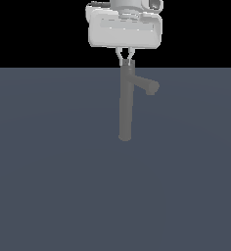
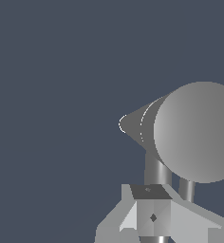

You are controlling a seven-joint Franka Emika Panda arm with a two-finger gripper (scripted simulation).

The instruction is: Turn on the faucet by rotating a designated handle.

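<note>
Exterior view: my fingers (image 1: 127,61) hang straight down from the white hand, tips converging to a narrow V right at the top of the faucet (image 1: 126,105). They look together, no gap left between them. Whether they are clamped on the handle I cannot tell; the handle itself is too thin to pick out here, hidden at the tips.

Directly below the fingers the faucet column runs down, long axis vertical, base standing on the grey floor (image 1: 49,186). The thick spout (image 1: 146,85) branches off just below the tips, angling down toward the exterior view's right.

Wrist view: both fingers sit close to the lens, tips together, and past them is the round end of the faucet, seen nearly end-on, with slim rods between fingers and faucet. I cannot say for sure which rod is the handle.

My judgement: the handle should lie at the tips, horizontal, so the coming move is a push or twist about the vertical column axis, not along it.
</note>
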